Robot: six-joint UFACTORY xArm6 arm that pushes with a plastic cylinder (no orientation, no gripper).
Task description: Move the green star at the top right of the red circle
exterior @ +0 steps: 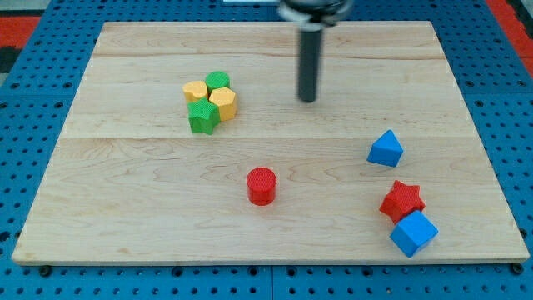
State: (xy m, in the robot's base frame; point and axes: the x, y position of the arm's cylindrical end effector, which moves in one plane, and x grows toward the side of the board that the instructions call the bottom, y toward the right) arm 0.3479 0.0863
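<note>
The green star [202, 117] lies left of the board's middle, touching a yellow block [223, 103], another yellow block [195, 90] and a green round block [217, 81]. The red circle [261, 185] stands below the board's middle, down and to the right of the star. My tip [308, 99] is moving over the board at upper centre, to the right of the cluster and well above the red circle, touching no block.
A blue triangular block [386, 149] sits at the right. A red star [402, 201] and a blue cube [413, 232] lie together near the bottom right corner. The wooden board [125, 192] rests on a blue pegboard.
</note>
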